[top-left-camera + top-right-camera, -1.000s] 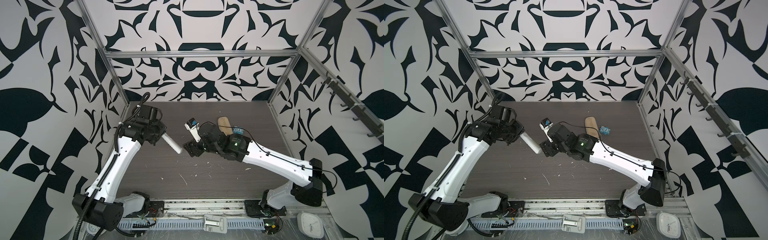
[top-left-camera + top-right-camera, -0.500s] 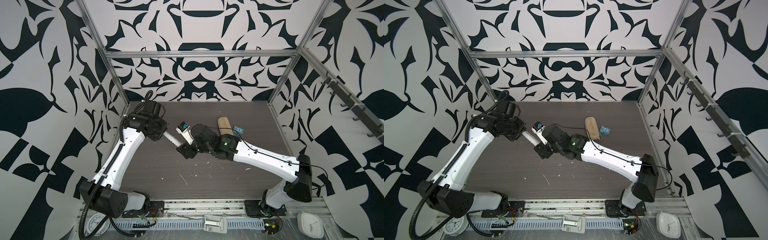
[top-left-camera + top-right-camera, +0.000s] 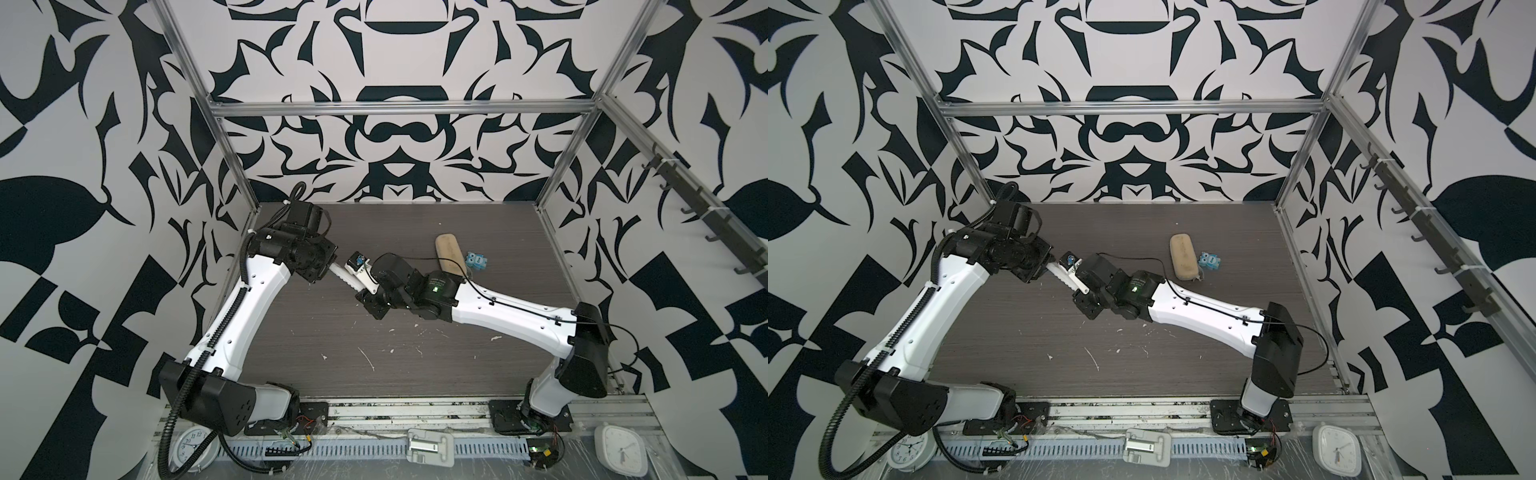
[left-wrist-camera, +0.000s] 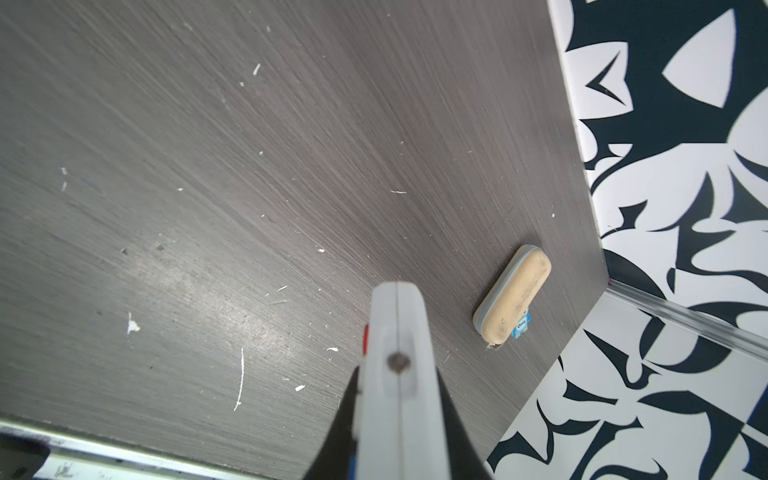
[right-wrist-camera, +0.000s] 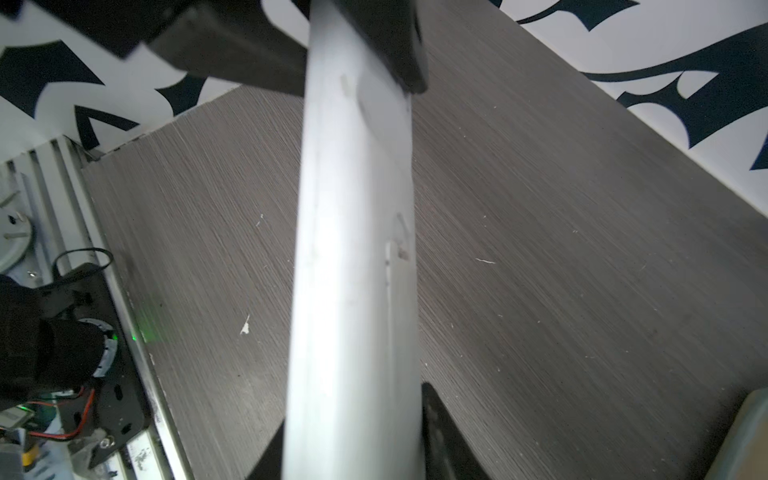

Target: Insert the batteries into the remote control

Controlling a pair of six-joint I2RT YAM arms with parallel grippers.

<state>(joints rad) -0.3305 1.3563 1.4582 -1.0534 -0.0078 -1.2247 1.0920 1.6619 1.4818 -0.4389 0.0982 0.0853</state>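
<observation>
— So where is the remote control [image 3: 347, 279]?
— Raised off the table [image 3: 415, 232], left of the middle, one end clamped tight in the left gripper [image 3: 333, 269], plain white back turned to the right wrist camera.
— And the right gripper [image 5: 353, 440]?
— Its jaws stand at either long edge of the remote control's other end; whether they press on it cannot be told.
— Anything else?
— A beige case [image 3: 449, 253] lies far right on the table, a small blue thing [image 3: 476, 261] just beside it.
</observation>
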